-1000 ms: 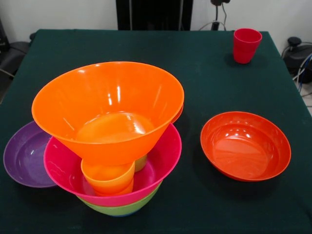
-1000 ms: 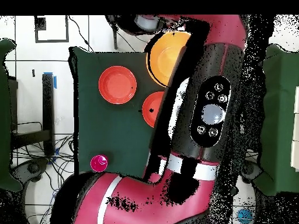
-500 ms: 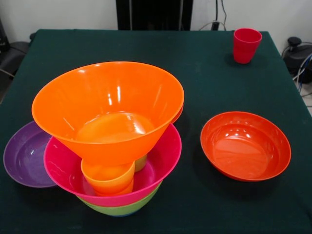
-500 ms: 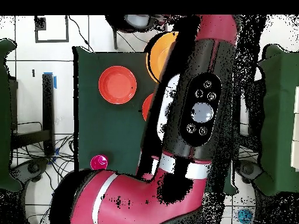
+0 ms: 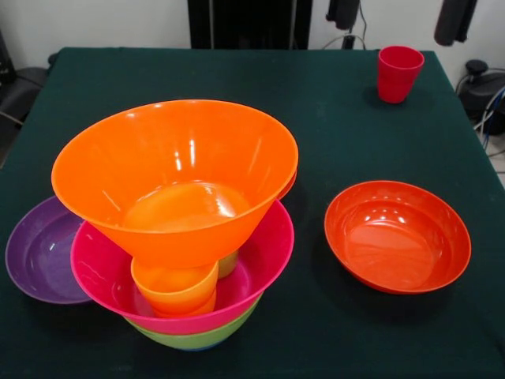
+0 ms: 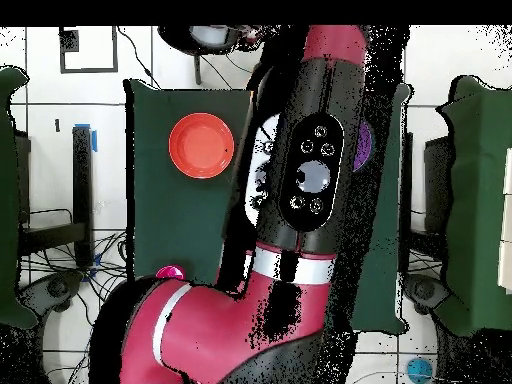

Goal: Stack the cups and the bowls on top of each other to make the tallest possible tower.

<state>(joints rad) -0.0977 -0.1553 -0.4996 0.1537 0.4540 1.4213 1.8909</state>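
The tower stands front left: a blue bowl lowest, then a lime-green bowl (image 5: 193, 338), a magenta bowl (image 5: 264, 257) in it, a yellow-orange cup (image 5: 175, 288) inside that, and a big deep orange bowl (image 5: 173, 170) resting tilted on top. A red-orange rim (image 5: 291, 184) peeks out behind the orange bowl. A red cup (image 5: 398, 73) stands alone at the far right. My gripper (image 5: 397, 31) shows as two dark fingertips (image 5: 342, 13) at the top edge, wide apart, open and empty, above and to either side of the red cup. In the overhead view the arm (image 6: 305, 180) hides the tower.
A purple bowl (image 5: 39, 253) lies left of the tower, touching it. A shallow red-orange bowl (image 5: 397, 235) sits alone at the right and also shows in the overhead view (image 6: 202, 145). Cables and dark gear lie off the table's right edge.
The arm has swung across the table in the overhead view and now covers the tower. Two fingertips have come into the front view's top edge over the red cup. No bowls or cups moved.
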